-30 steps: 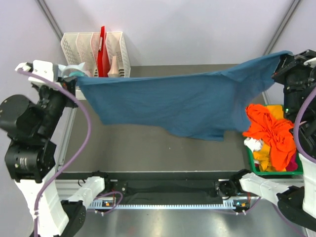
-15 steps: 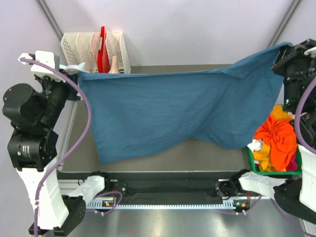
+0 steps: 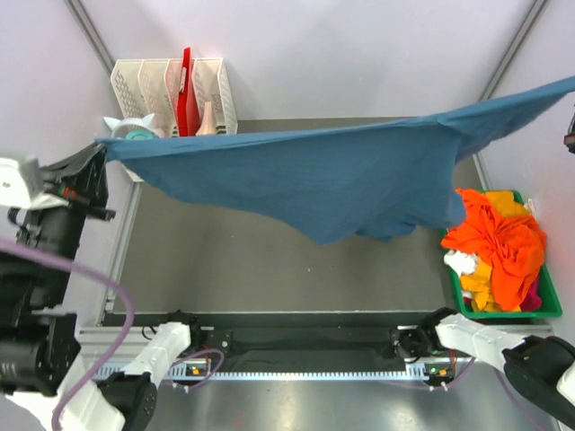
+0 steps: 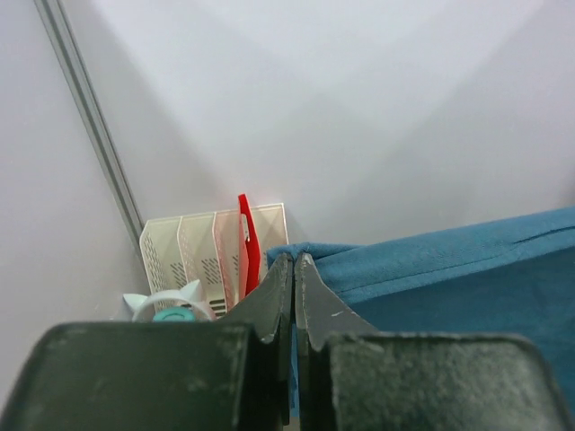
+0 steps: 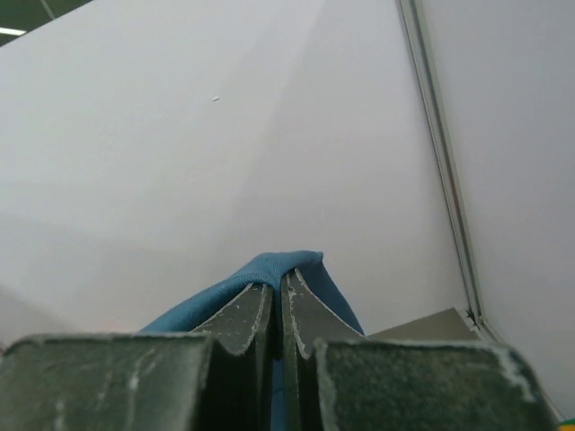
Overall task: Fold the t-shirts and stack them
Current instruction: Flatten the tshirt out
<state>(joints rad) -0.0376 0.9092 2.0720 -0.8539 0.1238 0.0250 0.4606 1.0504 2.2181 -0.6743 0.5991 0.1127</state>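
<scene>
sagging midair — teal-blue t-shirt (image 3: 314,180), outstretched

Teal-blue t-shirt (image 3: 341,175): large, plain, lifted clear of table, stretched wide from far left corner up to far right. Top edge taut, right end higher; lower edge sags in loose folds toward middle.

Orange t-shirts (image 3: 499,242): crumpled heap at near right, inside green bin (image 3: 548,310), unfolded. Yellow fabric (image 3: 481,280), white fabric (image 3: 461,262) and magenta fabric (image 3: 536,292) peek from under heap.
</scene>
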